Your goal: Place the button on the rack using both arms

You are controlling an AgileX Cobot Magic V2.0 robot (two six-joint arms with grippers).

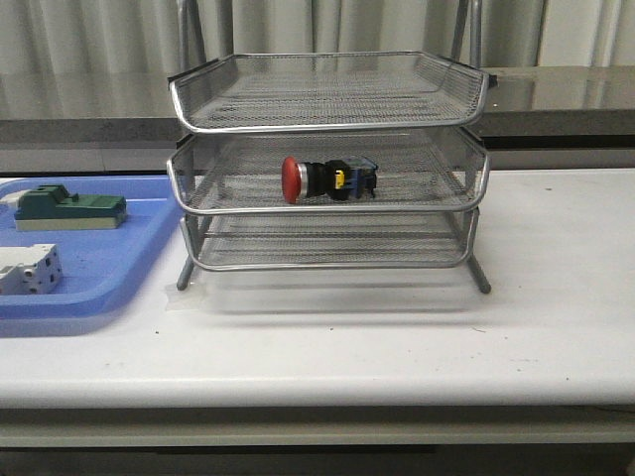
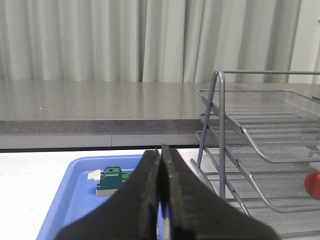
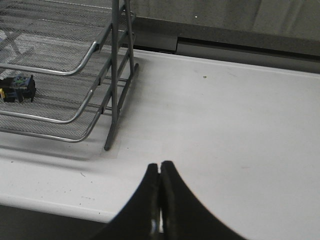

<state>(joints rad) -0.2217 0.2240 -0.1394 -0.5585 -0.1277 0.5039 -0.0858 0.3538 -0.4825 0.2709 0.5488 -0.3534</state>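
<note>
The button (image 1: 327,179) lies on its side in the middle tier of the rack (image 1: 327,159), so the placing looks done, which fits both the left gripper (image 2: 161,200) and right gripper (image 3: 160,192) being pressed together, empty, outside it.

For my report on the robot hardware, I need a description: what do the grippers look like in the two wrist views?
The left gripper and the right gripper both have two matte black fingers with smooth, curved outer edges that narrow toward the tips. The surface looks slightly rough. No cables or markings are visible. In the front view neither arm appears.
</note>
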